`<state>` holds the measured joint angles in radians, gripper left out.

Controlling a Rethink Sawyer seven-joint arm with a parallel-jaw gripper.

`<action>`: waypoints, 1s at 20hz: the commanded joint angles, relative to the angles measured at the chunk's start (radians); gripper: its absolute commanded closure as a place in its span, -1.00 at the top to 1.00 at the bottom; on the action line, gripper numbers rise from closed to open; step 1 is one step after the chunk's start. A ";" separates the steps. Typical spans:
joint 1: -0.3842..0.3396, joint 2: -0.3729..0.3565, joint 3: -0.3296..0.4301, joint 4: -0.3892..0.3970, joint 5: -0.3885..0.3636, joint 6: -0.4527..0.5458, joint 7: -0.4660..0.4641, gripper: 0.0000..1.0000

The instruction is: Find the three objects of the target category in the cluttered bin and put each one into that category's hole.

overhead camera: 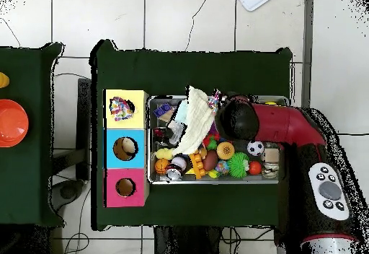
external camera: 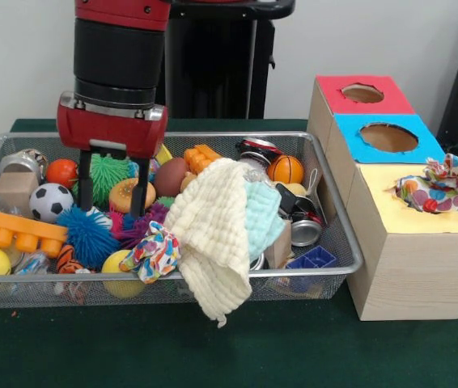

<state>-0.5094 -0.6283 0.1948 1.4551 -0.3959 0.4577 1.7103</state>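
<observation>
While one patterned cloth already sits in the yellow hole, the search of the bin for the rest goes on.

Step in hand: judging by that cloth scrap (external camera: 438, 184) lodged in the yellow hole, fabric appears to be the target category, and the arm is over the bin to fetch another piece.
Sorting box: the wooden box (external camera: 411, 267) stands just beside the bin, with a red, a blue and a yellow top panel, each with a hole.
Bin: the wire mesh bin (external camera: 338, 234) is crowded with balls, toys, tins and cloths.
Cream cloth: the big waffle-weave cream cloth (external camera: 213, 234) drapes over the bin's near rim, partly hanging outside.
Gripper: the gripper (external camera: 113, 184) hangs above the bin's toys with its two dark fingers spread apart, holding nothing.
Pale blue cloth: the pale blue cloth (external camera: 263, 214) lies tucked against the cream one.
Small patterned cloth: the patterned cloth (external camera: 153, 252) rests at the near rim, just beside the gripper.
Next move: probably lower onto a cloth and pinch a fold.
In the way: the spiky blue ball (external camera: 88, 234) and purple ball crowd the patterned cloth.
</observation>
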 commanded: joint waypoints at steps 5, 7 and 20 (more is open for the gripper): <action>-0.013 -0.008 0.119 0.070 0.067 0.144 -0.035 1.00; -0.015 -0.002 0.123 0.064 0.066 0.143 -0.043 1.00; -0.010 0.048 0.122 0.031 0.014 0.029 -0.036 1.00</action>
<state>-0.5102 -0.6410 0.2414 1.4570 -0.3563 0.4700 1.7103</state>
